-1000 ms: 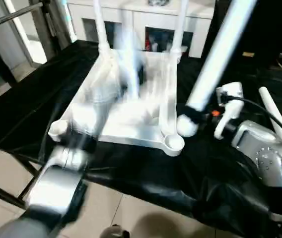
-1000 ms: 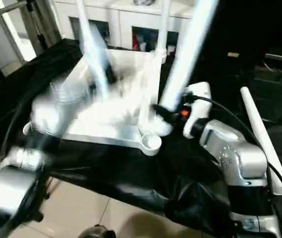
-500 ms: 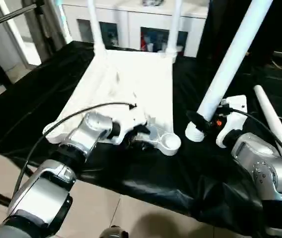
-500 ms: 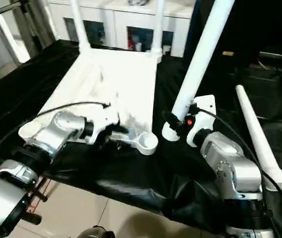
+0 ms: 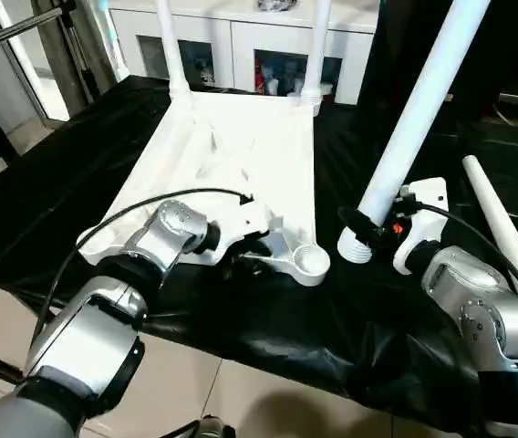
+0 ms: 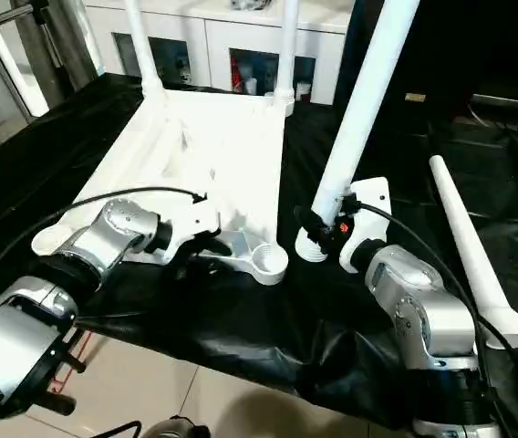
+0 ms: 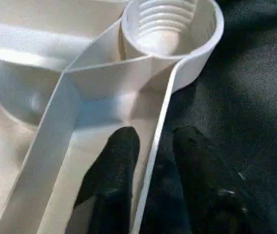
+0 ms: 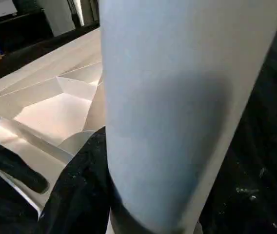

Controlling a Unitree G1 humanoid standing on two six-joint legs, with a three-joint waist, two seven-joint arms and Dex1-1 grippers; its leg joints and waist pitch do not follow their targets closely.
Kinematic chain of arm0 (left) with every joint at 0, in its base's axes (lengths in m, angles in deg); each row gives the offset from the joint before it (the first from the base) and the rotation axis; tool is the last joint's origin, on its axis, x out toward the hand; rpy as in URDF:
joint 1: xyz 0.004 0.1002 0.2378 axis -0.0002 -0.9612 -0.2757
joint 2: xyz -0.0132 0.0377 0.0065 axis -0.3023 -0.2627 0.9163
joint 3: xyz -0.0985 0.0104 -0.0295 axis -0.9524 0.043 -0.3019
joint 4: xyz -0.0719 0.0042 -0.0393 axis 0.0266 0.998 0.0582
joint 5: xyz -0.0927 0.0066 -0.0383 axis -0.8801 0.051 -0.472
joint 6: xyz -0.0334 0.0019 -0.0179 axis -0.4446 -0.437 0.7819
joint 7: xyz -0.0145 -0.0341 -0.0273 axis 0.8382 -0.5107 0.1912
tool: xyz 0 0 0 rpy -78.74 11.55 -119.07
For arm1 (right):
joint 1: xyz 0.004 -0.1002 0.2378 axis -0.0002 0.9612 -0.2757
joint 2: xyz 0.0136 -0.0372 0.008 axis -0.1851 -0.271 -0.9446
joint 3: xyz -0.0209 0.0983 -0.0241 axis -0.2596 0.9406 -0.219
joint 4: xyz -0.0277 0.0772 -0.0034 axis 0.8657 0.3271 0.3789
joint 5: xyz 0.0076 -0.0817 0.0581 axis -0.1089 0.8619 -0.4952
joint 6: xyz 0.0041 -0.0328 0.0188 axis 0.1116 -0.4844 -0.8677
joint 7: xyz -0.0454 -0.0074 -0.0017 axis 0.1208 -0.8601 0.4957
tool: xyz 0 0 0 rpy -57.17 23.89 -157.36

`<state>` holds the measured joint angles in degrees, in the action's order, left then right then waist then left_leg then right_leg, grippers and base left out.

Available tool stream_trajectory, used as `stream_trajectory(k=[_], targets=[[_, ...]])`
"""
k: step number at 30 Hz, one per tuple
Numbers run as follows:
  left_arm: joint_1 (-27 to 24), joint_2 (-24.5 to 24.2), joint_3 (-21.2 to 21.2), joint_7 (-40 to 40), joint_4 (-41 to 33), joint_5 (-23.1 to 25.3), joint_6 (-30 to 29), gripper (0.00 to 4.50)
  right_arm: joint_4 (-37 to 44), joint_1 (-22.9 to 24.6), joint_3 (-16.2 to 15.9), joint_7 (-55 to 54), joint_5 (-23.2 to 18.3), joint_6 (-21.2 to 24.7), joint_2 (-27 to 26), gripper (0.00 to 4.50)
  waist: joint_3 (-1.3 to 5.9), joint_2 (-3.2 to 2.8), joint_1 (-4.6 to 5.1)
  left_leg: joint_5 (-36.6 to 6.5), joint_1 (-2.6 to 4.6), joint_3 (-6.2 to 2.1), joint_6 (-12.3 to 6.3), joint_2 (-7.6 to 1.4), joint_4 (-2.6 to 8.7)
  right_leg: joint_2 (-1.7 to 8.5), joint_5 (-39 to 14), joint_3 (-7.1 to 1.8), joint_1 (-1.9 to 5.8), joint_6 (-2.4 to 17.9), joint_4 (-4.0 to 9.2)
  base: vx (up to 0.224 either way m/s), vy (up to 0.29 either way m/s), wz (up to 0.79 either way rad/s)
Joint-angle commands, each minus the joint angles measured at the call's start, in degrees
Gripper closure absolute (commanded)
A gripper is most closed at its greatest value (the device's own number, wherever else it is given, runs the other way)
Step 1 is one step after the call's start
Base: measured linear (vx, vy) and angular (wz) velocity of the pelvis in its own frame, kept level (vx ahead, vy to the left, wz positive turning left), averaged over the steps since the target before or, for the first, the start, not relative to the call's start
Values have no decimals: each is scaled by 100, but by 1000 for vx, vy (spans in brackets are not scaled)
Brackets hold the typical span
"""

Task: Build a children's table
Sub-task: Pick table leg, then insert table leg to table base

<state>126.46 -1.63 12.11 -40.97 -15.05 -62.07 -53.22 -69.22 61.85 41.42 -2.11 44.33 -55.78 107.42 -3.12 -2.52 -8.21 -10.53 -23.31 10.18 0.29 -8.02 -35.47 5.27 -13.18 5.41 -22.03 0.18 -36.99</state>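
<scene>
Our left arm reaches across, left gripper [image 7: 150,161] closing on the tabletop [image 5: 241,155] rim by the corner socket [image 5: 309,263]; right gripper [image 5: 366,225] clamps an upright tilted leg [image 5: 419,109].

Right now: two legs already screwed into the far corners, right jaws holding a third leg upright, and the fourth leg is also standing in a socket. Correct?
Not quite. The fourth leg is not in a socket: it lies loose on the black cloth to the robot's right, as the right eye view shows. The rest holds: two legs stand in the far corners of the table top, and the right gripper holds the third leg upright.
</scene>
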Motion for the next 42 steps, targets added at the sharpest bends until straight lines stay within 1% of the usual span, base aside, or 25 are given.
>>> stream_trajectory(k=[1,5,7,10,12,14,15,18,19,20,23,24,25,28,29,30,31,32,33,34,35,37,39,41,42], targets=[[173,-10,-54,-76,176,131,108,323,176,33,16,43,11,-61,13,259,422,72,0,-800,172,-250,-180,-588,463,630,188,-392,274,1471,422,0,0,0],[239,2,-101,-122,276,137,105,332,189,37,10,46,7,-57,12,259,425,70,4,-789,174,-253,-200,-595,461,632,310,-389,275,1520,403,0,0,0],[267,20,-131,-166,329,134,105,370,197,43,0,49,14,-57,14,259,428,68,0,-755,174,-248,-227,-591,455,640,368,-389,277,1546,401,0,0,0],[304,44,-137,-244,434,185,153,384,197,36,-6,59,23,-53,16,259,425,73,-3,-769,171,-248,-234,-589,456,641,303,-387,282,1539,412,0,0,0],[310,50,-133,-264,456,209,169,413,196,33,-5,64,24,-53,16,259,428,73,-4,-751,172,-254,-243,-596,458,642,339,-386,282,1546,402,0,0,0],[321,53,-112,-291,473,266,175,413,200,27,-1,78,25,-50,18,259,425,74,0,-745,170,-253,-256,-595,458,640,361,-385,280,1548,405,0,0,0],[329,53,-101,-348,450,307,137,428,209,22,-2,103,17,-44,28,259,424,75,3,-727,164,-251,-275,-595,456,647,388,-386,287,1562,405,0,0,0],[324,90,-174,-499,345,208,-47,441,225,31,-17,140,8,-31,47,259,422,68,11,-743,161,-254,-284,-594,455,652,385,-385,290,1591,400,0,0,0],[283,185,-324,-692,144,-12,-398,444,274,63,-59,235,-20,2,89,259,413,85,19,-801,169,-242,-269,-601,464,657,290,-391,294,1605,414,0,0,0],[276,208,-352,-705,109,-44,-482,444,285,70,-67,256,-27,8,97,259,419,78,5,-776,178,-245,-269,-603,456,659,289,-385,288,1620,407,0,0,0],[213,258,-333,-711,-51,-54,-761,449,315,89,-79,304,-47,22,115,259,417,83,1,-707,161,-250,-340,-607,450,651,397,-389,291,1644,396,0,0,0],[86,289,-297,-718,-279,-62,-891,449,336,101,-94,341,-57,32,133,259,415,92,5,-711,157,-251,-366,-607,455,656,392,-388,298,1646,395,0,0,0],[-40,328,-294,-662,-491,-58,-1012,450,353,106,-106,372,-67,50,146,259,411,79,0,-746,159,-250,-370,-612,452,664,310,-388,292,1650,409,0,0,0],[-351,432,-306,-381,-1008,-37,-1341,450,393,127,-166,471,-81,98,186,259,410,77,-8,-746,156,-249,-367,-624,452,656,235,-389,294,1656,415,0,0,0],[-433,482,-319,-228,-1124,-36,-1401,450,408,136,-194,512,-88,113,203,259,406,96,-6,-761,157,-246,-371,-622,457,645,178,-387,288,1644,425,0,0,0],[-496,511,-337,-143,-1240,-26,-1477,450,419,142,-208,542,-91,122,213,259,402,83,-8,-821,160,-248,-358,-631,459,644,137,-388,285,1653,423,0,0,0],[-691,593,-353,175,-1469,45,-1377,450,406,158,-287,579,-10,103,247,259,395,91,-3,-852,161,-243,-359,-611,461,633,22,-392,278,1616,452,0,0,0],[-703,599,-354,196,-1483,50,-1371,450,405,159,-293,581,-4,101,250,259,399,94,-8,-864,153,-248,-342,-616,459,642,-1,-394,290,1604,450,0,0,0],[-777,633,-360,336,-1556,82,-1324,450,386,163,-331,589,49,82,265,259,376,104,-2,-922,140,-245,-334,-610,470,642,-144,-400,289,1553,479,0,0,0],[-896,699,-373,575,-1595,111,-1057,450,318,154,-371,585,120,35,257,259,388,97,-6,-922,143,-252,-311,-606,466,640,-240,-396,294,1500,489,0,0,0],[-946,729,-370,697,-1590,139,-981,450,283,145,-403,589,159,13,259,259,382,103,4,-925,136,-251,-301,-604,471,628,-273,-400,289,1452,499,0,0,0],[-1022,752,-373,786,-1650,157,-973,450,259,139,-459,600,214,-11,277,259,386,100,8,-949,144,-254,-275,-599,477,620,-333,-398,279,1389,504,0,0,0],[-1196,735,-389,771,-1941,134,-1031,450,245,126,-490,609,242,-23,286,259,377,100,17,-1001,139,-266,-244,-613,496,628,-433,-402,283,1342,509,0,0,0],[-1279,721,-410,726,-2037,75,-1014,450,210,101,-484,607,241,-33,279,259,380,87,23,-1039,151,-260,-217,-606,498,619,-503,-406,265,1325,517,0,0,0],[-1318,722,-439,686,-2056,14,-987,450,174,83,-487,608,249,-49,275,259,380,61,21,-1029,148,-262,-216,-602,496,614,-494,-406,262,1321,514,0,0,0]])
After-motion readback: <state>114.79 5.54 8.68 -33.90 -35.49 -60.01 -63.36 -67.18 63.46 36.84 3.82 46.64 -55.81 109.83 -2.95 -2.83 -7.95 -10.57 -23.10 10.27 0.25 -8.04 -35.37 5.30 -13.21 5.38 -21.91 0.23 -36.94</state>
